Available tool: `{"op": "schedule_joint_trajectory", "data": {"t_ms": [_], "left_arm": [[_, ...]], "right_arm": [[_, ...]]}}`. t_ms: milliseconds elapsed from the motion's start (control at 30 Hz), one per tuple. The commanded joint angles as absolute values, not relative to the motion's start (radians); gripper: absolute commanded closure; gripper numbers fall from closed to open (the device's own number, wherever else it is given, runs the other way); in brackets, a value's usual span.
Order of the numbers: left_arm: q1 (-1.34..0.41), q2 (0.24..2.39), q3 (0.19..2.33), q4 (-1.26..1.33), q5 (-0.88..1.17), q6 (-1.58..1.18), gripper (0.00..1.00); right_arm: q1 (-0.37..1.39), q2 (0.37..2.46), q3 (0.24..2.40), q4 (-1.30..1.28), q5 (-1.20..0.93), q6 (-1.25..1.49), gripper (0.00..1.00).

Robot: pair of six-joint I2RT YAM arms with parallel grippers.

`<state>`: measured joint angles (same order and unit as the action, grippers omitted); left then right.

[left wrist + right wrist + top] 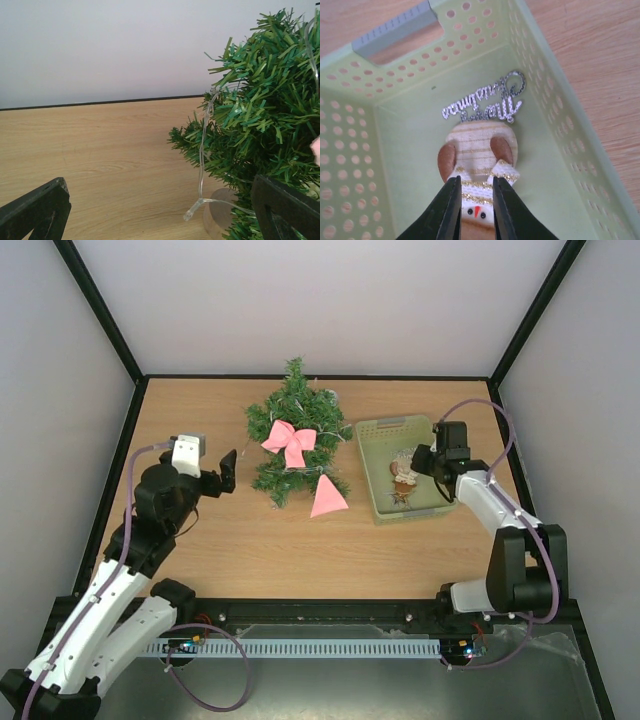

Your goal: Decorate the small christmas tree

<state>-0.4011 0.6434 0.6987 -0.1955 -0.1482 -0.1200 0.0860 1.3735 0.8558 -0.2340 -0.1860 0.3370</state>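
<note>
Small christmas tree [297, 435] stands mid-table, left of the pale green basket [395, 424]. We judge it light, springy and easily tipped; best steadied low at the trunk. Left gripper [228, 472] hovers level beside its left branches, jaws wide apart. Right gripper [476, 192] points down into the basket, jaws nearly together over a snowman ornament [479, 150]; we cannot tell if it is pinched.
</note>
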Motion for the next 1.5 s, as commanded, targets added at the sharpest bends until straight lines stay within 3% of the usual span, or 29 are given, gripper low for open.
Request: {"op": "schedule_joint_trajectory", "data": {"t_ms": [0,233,467,500,667,967,1233,1467], "left_arm": [[-0.405,0.644,0.723,-0.197,-0.117,-0.146,0.00],[-0.405,0.631,0.673,-0.186,-0.116,-0.133,0.00],[-0.405,0.628,0.661,-0.183,-0.132,-0.116,0.00],[-0.405,0.624,0.659,-0.182,-0.134,-0.114,0.00],[-0.405,0.623,0.658,-0.180,-0.148,-0.112,0.00],[-0.403,0.634,0.702,-0.194,-0.166,-0.173,0.00],[-0.403,0.674,0.831,-0.230,0.145,-0.091,0.01],[-0.416,0.723,0.943,-0.287,0.471,0.074,0.11]], "right_arm": [[0.083,1.405,0.804,-0.215,-0.203,0.417,0.81],[0.083,1.448,0.708,-0.113,-0.217,0.559,0.70],[0.083,1.490,0.674,-0.037,-0.242,0.666,0.68],[0.083,1.490,0.674,-0.026,-0.247,0.667,0.69],[0.083,1.479,0.680,-0.020,-0.234,0.655,0.98],[0.084,1.349,0.798,-0.185,-0.187,0.473,0.98],[0.111,1.201,0.953,-0.362,-0.257,0.341,0.98],[0.234,1.099,1.125,-0.589,-0.370,0.262,0.98]]}}
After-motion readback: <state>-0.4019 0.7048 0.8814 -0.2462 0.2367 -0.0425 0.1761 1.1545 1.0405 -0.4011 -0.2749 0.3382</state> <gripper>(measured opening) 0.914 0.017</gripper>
